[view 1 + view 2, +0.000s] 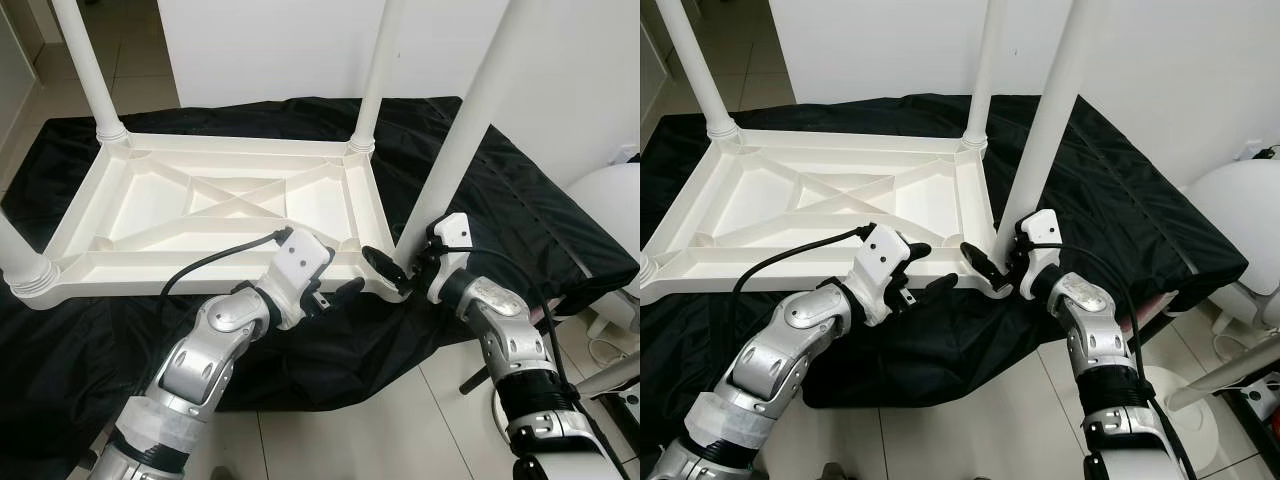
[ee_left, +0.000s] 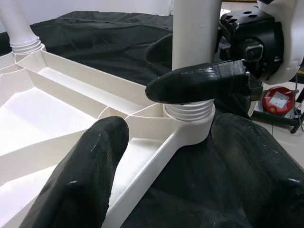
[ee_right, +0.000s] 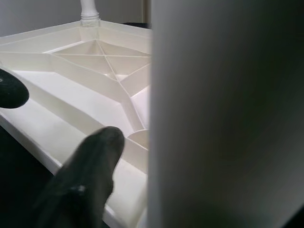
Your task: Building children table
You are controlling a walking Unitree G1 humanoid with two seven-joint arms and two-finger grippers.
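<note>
A white plastic table top (image 1: 150, 210) lies upside down on a black cloth (image 1: 520, 210), with white legs standing up from its corners. My right gripper (image 1: 405, 265) is open around the near-right leg (image 1: 470, 120) just above its threaded socket (image 2: 187, 118); one black finger (image 2: 199, 80) crosses the front of the leg and the other sits behind it. My left gripper (image 1: 340, 292) is open beside that corner, its fingers (image 2: 85, 175) spread either side of the table's front rim without pressing on it.
Three more legs stand at the far-left (image 1: 95, 70), far-right (image 1: 378, 70) and near-left (image 1: 15, 250) corners. A white rounded object (image 1: 610, 200) sits on the right past the cloth. Tiled floor (image 1: 380, 430) lies in front; a small red item (image 2: 278, 99) rests on it.
</note>
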